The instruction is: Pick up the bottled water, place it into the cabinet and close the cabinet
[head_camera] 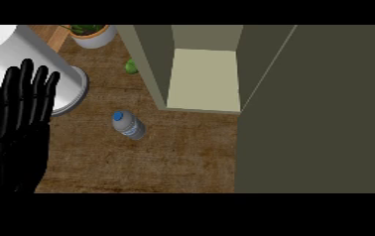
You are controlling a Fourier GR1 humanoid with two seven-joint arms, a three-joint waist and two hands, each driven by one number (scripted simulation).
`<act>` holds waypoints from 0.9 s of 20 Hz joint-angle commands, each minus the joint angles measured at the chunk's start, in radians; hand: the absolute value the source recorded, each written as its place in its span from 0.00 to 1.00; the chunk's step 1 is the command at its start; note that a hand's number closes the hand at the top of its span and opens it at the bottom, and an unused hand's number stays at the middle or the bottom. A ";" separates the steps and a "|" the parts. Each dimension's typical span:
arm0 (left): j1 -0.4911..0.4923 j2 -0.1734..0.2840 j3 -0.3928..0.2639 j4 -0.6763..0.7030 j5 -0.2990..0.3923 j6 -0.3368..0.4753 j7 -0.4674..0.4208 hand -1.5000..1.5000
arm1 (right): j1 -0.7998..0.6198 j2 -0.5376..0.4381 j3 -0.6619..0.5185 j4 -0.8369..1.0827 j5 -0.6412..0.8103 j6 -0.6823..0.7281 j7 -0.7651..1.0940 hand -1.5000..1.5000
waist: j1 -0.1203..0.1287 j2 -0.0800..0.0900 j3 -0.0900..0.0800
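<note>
A: Quick one. Where's the bottled water point(128, 124)?

B: Standing on the brown wooden counter point(147, 165), roughly mid-frame, blue cap toward the camera. Nothing touches it. It sits just in front of the cabinet's left wall, near the open front, not inside.

A: Cabinet point(205, 76)?

B: Olive-grey box, open. Pale inner floor visible, nothing on it that I can see. Its door point(307, 121) is swung out wide and fills the whole right side of the view as a big dark panel.

A: Hands?

B: Only the left hand point(26, 121) shows, black, at the left edge, fingers straight and pointing up, slightly spread. It holds nothing and rests there. Well apart from the bottle, to the bottle's left.

A: Right hand?

B: Not visible anywhere. May be behind the door panel, can't tell.

A: Other stuff?

B: White cylinder-like appliance point(44, 61) with a grey round base at upper left, partly behind the left hand's fingers. A white pot with a green plant point(92, 34) at the top, left of the cabinet. A small green object point(131, 66) tucked against the cabinet's left wall, mostly hidden, can't identify it.

A: Bottle upright or tipped?

B: Looks upright, seen from steeply above, leaning slightly in perspective. Done.
</note>
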 commanded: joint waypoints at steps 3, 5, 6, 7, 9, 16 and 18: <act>-0.070 0.100 0.110 0.072 0.165 -0.145 -0.043 0.00 | 0.084 0.038 0.073 -0.075 0.036 -0.010 -0.013 0.00 | -0.067 0.004 -0.007; -0.069 0.142 0.120 0.125 0.256 -0.254 -0.087 0.00 | 0.131 0.047 0.066 -0.104 0.027 -0.021 -0.005 0.00 | -0.076 0.004 -0.008; -0.140 0.170 0.131 0.156 0.273 -0.277 -0.075 0.00 | 0.142 0.012 0.023 -0.145 -0.027 0.009 0.032 0.00 | -0.091 0.004 -0.008; -0.052 0.069 0.031 0.152 0.312 -0.237 0.040 0.00 | 0.112 -0.018 0.108 -0.104 -0.143 0.134 0.101 0.00 | -0.077 0.005 -0.007; -0.064 0.093 0.059 0.172 0.354 -0.253 0.074 0.00 | 0.215 -0.018 0.154 -0.190 -0.180 0.163 0.123 0.00 | -0.083 0.001 -0.007; 0.008 0.191 0.183 0.075 0.513 -0.312 0.187 0.00 | 0.471 -0.060 0.166 -0.453 -0.238 0.199 0.171 0.00 | -0.068 0.001 -0.006; -0.060 0.205 0.183 0.091 0.514 -0.274 0.257 0.00 | 0.506 -0.027 0.238 -0.411 -0.153 0.208 0.108 0.00 | -0.069 0.002 -0.006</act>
